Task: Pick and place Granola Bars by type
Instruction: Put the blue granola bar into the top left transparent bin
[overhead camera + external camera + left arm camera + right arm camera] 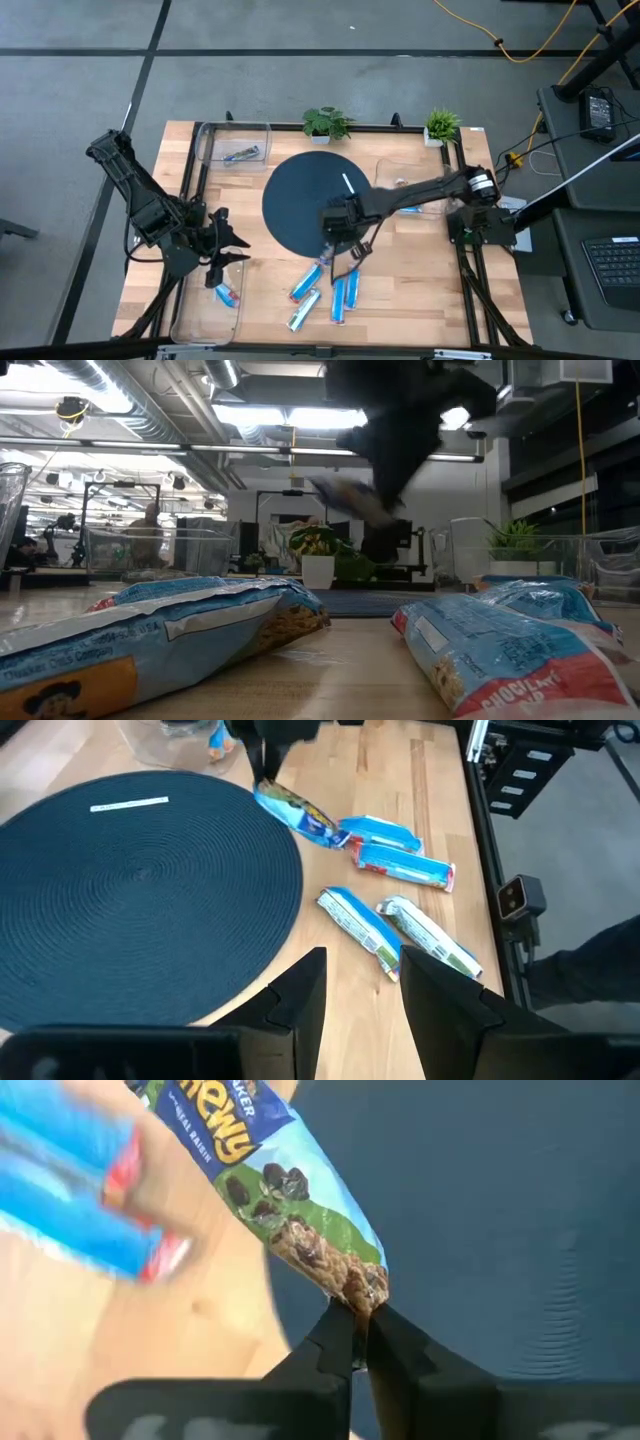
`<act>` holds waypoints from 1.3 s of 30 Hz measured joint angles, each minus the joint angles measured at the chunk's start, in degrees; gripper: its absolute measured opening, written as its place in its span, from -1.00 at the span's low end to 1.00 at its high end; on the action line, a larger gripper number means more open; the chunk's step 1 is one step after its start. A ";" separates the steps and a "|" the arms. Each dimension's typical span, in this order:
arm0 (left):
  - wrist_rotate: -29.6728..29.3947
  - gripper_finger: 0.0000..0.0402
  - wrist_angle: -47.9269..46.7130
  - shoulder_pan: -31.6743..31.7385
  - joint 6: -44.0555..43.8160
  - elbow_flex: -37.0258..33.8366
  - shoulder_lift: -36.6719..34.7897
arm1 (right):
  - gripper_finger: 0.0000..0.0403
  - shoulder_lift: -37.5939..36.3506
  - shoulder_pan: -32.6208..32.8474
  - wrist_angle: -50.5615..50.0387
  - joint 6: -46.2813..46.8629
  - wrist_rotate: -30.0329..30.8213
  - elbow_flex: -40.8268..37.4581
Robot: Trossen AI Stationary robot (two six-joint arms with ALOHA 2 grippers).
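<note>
Right tool point(360, 1342) dangles bar point(275, 1190) (tilted, end-down).

you're in a robotics lab: exposed ceiling ducts point(120, 400), strip lights point(255, 415), other test rigs point(150, 545) behind, cabled floor, laptop point(612, 262) beside table point(400, 290).

Two dark jointed arms, black angular fingers point(400, 1365)

Wooden table point(400, 255) carrying a round dark-blue mat point(300, 195) at centre, clear bins point(235, 145) left and right, four granola bars point(325, 290) near, potted plants point(325, 123) far.
</note>
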 joint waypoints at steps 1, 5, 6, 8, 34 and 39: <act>-0.17 -0.40 0.00 0.00 0.00 0.00 0.00 | -0.90 -0.37 -0.41 0.24 0.97 0.01 0.91; -0.18 -0.40 0.01 -0.03 -0.04 0.00 0.00 | -0.89 -2.34 -2.57 0.61 5.69 0.01 1.95; -0.14 -0.40 0.03 -0.11 -0.06 0.00 0.00 | -0.88 -3.05 -3.24 0.85 6.42 0.00 1.79; -0.02 -0.40 0.08 -0.13 -0.04 0.00 0.00 | -0.87 -4.48 -4.57 0.98 7.32 0.03 1.04; -17.09 -0.40 10.28 7.25 7.75 0.00 -0.69 | -0.88 -28.89 -19.97 12.16 0.89 -7.86 -1.67; -16.19 -0.40 22.97 13.89 21.78 1.42 -0.72 | -0.90 -28.78 -23.99 12.87 -2.10 -16.48 -1.70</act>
